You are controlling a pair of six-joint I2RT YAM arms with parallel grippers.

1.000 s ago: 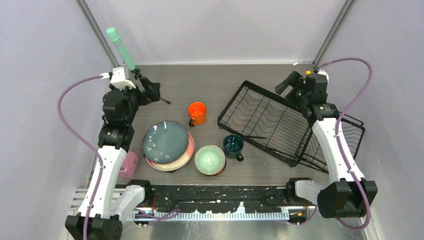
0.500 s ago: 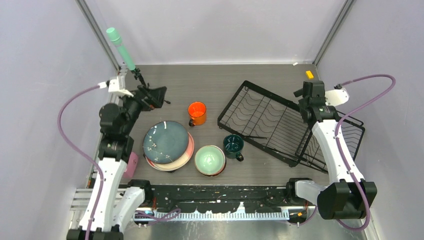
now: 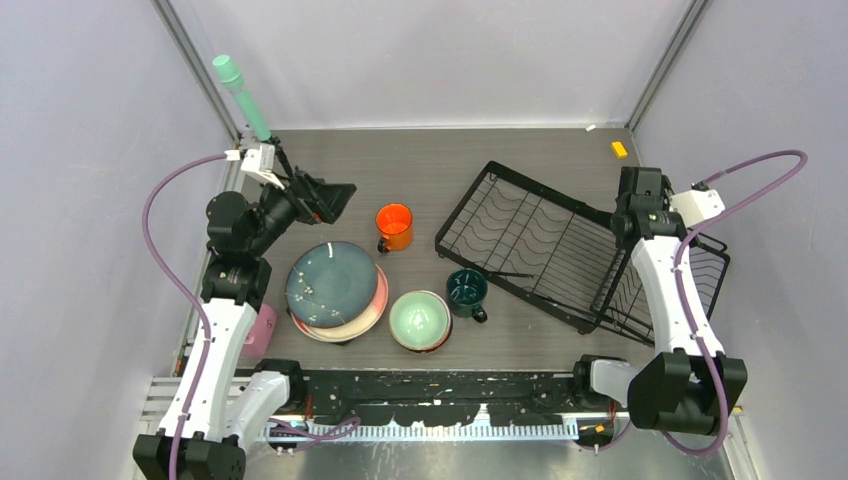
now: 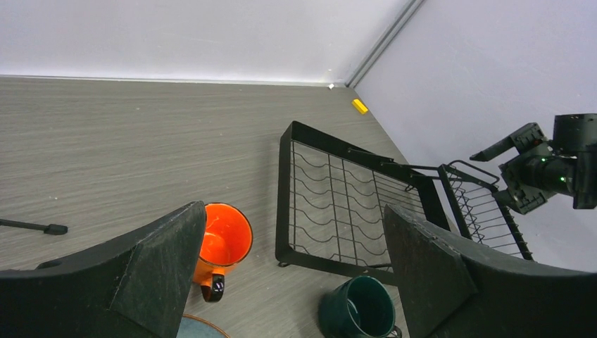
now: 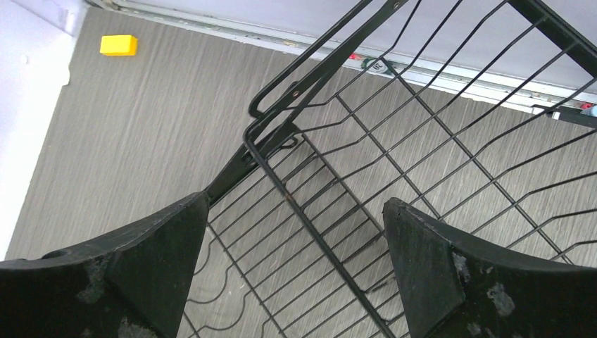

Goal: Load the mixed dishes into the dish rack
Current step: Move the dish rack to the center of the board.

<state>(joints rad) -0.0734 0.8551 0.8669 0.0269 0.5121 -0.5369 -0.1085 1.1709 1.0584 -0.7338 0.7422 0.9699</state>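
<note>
The dish rack (image 3: 530, 240) lies at an angle on the right, with its slotted basket (image 3: 690, 275) at the far right. An orange mug (image 3: 394, 226) stands left of it, and a dark teal mug (image 3: 466, 290) sits at its near corner. A blue-patterned dish (image 3: 331, 283) rests on a pink plate (image 3: 374, 306). The mint-green bowl (image 3: 420, 318) is nested in another bowl. My left gripper (image 3: 335, 200) hovers open and empty up and left of the orange mug (image 4: 224, 239). My right gripper (image 5: 296, 204) is open and empty above the join of the rack's (image 5: 317, 176) two sections.
A small pink cup (image 3: 262, 328) stands by the left arm's base. A mint-green cylinder (image 3: 240, 92) on a black tripod is at the back left. A yellow block (image 3: 619, 149) lies at the back right corner. Grey walls close in the table's sides.
My left gripper has swung right, from the tripod toward the orange mug. My right wrist has moved right and turned over the rack's join. Both grippers stay open.
</note>
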